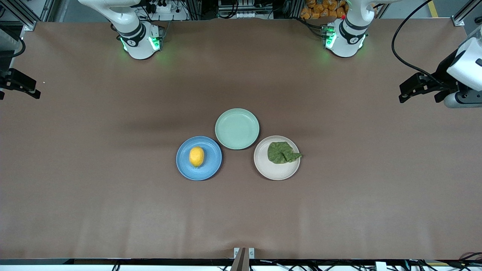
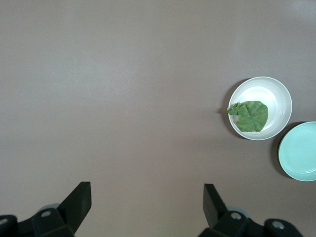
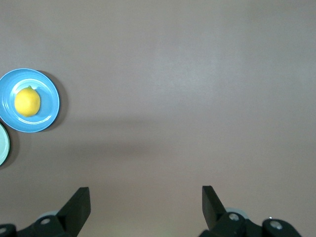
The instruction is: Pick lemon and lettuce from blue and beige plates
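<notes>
The right hand (image 1: 20,88) hangs over the bare brown counter (image 1: 94,195) at the right arm's end, well apart from the plates; its fingers (image 3: 76,210) stand wide open with nothing between them. Toward the middle of the counter sits the blue plate (image 1: 184,167), and the lemon (image 1: 196,156) lies on it, about at its centre. Just beside it, farther from the front camera, is the mint-green plate (image 1: 237,128), which carries nothing. Next comes the beige plate (image 1: 276,169), close by the green one, with the lettuce (image 1: 281,153) lying on it, the leaf's pointed end poking over the rim toward the left arm's end. The left hand (image 1: 421,92) waits over bare counter at that end, its fingers (image 2: 79,202) spread wide and empty.
</notes>
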`<state>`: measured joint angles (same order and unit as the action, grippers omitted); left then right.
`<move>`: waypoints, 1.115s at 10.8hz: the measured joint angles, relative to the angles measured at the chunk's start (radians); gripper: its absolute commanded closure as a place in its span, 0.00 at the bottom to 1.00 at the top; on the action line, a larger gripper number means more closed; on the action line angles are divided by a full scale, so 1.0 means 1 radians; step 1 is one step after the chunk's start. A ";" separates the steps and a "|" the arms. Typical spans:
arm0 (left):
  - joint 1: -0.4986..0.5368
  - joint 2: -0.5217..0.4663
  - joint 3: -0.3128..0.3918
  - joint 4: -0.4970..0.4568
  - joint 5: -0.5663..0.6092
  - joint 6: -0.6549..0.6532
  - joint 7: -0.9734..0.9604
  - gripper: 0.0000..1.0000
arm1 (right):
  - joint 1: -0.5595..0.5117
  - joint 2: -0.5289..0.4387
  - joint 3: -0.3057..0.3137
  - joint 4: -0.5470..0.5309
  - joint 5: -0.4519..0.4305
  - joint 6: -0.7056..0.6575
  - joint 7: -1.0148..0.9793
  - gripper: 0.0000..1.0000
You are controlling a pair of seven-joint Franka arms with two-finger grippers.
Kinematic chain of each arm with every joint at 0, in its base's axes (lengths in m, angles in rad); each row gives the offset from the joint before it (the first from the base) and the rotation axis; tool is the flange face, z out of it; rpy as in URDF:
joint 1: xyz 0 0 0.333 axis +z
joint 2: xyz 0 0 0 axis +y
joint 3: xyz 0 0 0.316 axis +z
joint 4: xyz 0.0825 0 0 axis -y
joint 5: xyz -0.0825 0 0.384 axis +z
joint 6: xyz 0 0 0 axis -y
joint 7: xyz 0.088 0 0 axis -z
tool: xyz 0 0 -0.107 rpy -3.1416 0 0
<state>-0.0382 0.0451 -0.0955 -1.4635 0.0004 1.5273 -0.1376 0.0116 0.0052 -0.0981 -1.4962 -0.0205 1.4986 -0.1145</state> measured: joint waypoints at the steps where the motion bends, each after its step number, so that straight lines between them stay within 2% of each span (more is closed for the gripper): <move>1: 0.000 0.000 0.000 0.000 0.000 0.000 0.008 0.00 | 0.000 0.000 0.000 0.000 0.000 0.000 0.000 0.00; 9: 0.000 0.022 -0.001 -0.002 0.000 0.000 0.036 0.00 | 0.000 0.006 -0.002 0.000 0.000 0.005 0.000 0.00; 12: -0.001 0.050 -0.004 -0.045 -0.043 0.010 0.036 0.00 | 0.000 0.034 -0.003 -0.001 0.000 0.004 0.000 0.00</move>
<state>-0.0393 0.0952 -0.0997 -1.5086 -0.0423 1.5374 -0.1013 0.0112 0.0390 -0.1007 -1.4975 -0.0205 1.5024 -0.1141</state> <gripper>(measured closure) 0.000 0.000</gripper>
